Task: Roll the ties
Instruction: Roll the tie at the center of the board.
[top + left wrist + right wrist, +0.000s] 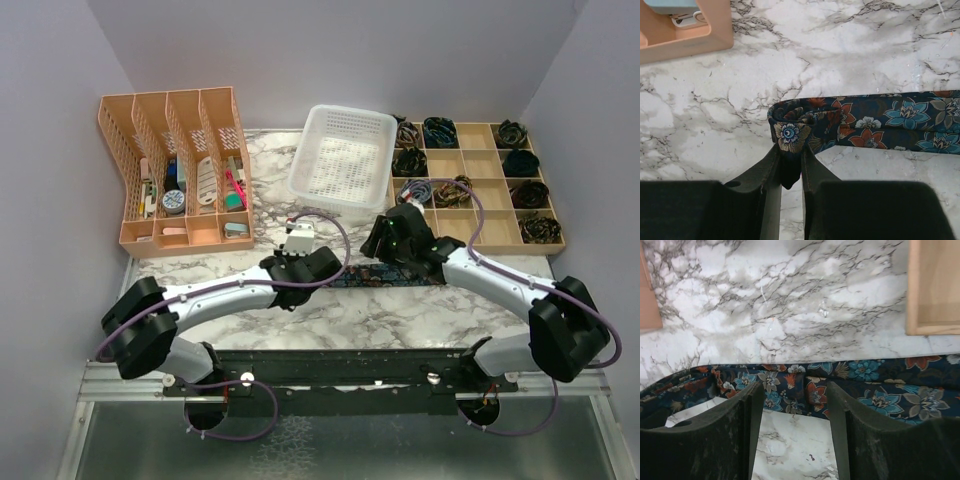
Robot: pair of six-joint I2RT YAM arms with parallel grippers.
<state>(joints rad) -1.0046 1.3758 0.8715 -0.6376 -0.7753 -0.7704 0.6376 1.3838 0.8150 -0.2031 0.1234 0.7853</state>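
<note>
One of the ties (360, 281), dark navy with red, blue and white flowers, lies flat across the marble table between my two grippers. Its left end is folded into a small loop (792, 131). My left gripper (790, 160) is shut on that looped end, and a dark tip of fabric hangs between its fingers. The rest of the tie (890, 122) runs off to the right. My right gripper (792, 397) stands open over the tie (875, 385), its fingertips at the fabric's near edge with fabric and marble visible between them. In the top view, the left gripper (300, 262) and right gripper (392, 240) are close together.
An orange file organiser (175, 170) with stationery stands at the back left. A white perforated basket (340, 160) sits at the back centre. At the back right a wooden compartment tray (480, 185) holds several rolled ties (437, 130); its corner (932, 287) shows near my right gripper.
</note>
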